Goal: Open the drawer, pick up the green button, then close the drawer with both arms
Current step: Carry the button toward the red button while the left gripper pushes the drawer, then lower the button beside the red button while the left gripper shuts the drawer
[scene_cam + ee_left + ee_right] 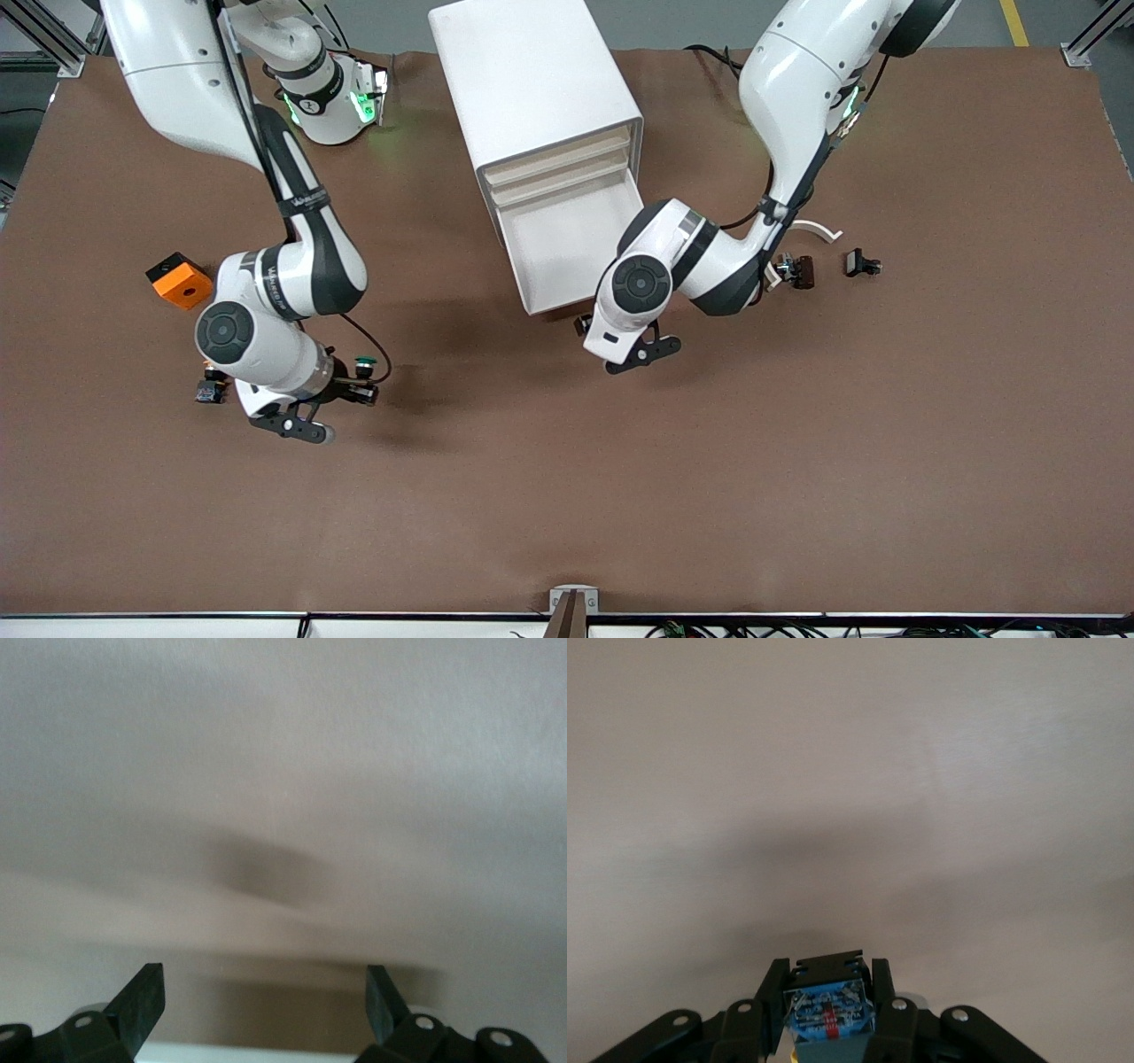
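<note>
While boxy, button (364, 362) green-capped

Table cover (567, 496): matt brown, cloth-like, faintly wrinkled. Cabinet (532, 80) on it: smooth white, plastic-looking, slight sheen. Open drawer (567, 248): same white, cream front. Arms (797, 80): glossy white shells, black rings. Orange block (182, 282): matt plastic look.

Two arms (283, 266) (700, 257), one cabinet (532, 80) (one drawer (567, 248) out), one orange block (182, 282).
</note>
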`<state>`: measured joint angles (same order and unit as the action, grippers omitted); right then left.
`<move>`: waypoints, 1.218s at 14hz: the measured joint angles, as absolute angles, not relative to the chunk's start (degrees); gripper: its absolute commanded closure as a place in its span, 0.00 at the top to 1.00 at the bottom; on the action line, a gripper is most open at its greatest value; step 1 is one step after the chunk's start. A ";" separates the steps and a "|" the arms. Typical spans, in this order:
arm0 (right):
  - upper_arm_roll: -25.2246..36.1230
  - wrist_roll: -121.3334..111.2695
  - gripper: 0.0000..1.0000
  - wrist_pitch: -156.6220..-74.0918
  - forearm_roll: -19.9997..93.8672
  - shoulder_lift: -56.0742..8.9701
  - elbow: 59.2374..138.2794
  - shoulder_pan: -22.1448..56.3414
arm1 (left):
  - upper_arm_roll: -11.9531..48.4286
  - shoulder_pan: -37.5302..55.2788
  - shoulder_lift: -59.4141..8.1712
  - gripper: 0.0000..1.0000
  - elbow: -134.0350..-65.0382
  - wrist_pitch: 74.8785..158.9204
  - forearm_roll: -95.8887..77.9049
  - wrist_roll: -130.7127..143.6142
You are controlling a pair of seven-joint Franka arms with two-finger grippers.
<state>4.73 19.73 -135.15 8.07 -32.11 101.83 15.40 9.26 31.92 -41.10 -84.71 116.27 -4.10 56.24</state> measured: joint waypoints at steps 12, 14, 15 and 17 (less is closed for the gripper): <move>4.71 11.91 0.00 -138.62 8.07 -31.81 107.32 8.16 | 10.70 36.88 -39.69 1.00 -89.35 113.78 -4.04 58.04; 4.71 10.80 0.00 -138.62 8.07 -31.81 107.91 6.64 | 12.07 37.05 -39.28 1.00 -89.99 113.10 -4.04 59.18; 4.70 10.53 0.00 -138.62 8.07 -31.82 108.08 6.07 | 12.72 37.10 -39.15 1.00 -90.39 113.01 -4.06 59.53; 4.69 10.19 0.00 -138.62 8.07 -31.87 108.42 5.41 | 13.68 37.14 -39.13 1.00 -90.71 112.99 -5.22 59.85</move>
<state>4.69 10.19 -138.62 8.07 -31.87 108.42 5.41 13.68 37.14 -39.13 -90.71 112.99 -5.22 59.85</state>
